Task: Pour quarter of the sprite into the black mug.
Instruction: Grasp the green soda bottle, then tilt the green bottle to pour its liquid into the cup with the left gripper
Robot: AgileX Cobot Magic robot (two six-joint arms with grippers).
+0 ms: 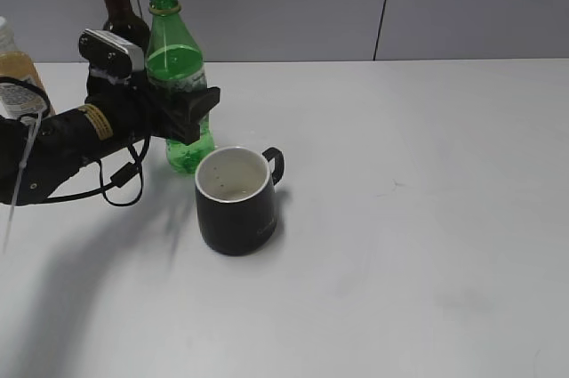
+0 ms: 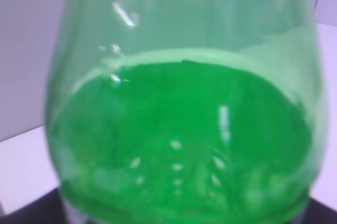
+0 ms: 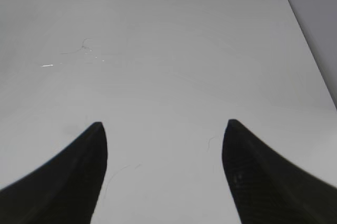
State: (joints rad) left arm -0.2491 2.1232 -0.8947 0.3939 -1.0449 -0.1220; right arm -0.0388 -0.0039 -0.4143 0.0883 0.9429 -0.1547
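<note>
The left gripper [image 1: 188, 113] is clenched around the middle of the sprite [image 1: 176, 67], which stands upright at 10 o'clock from the black mug [image 1: 235, 201], just beside it. In the left wrist view the sprite [image 2: 181, 129] fills the frame. The right gripper [image 3: 164, 155] hangs spread apart, grasping nothing, above the bare table [image 3: 174, 50]
</note>
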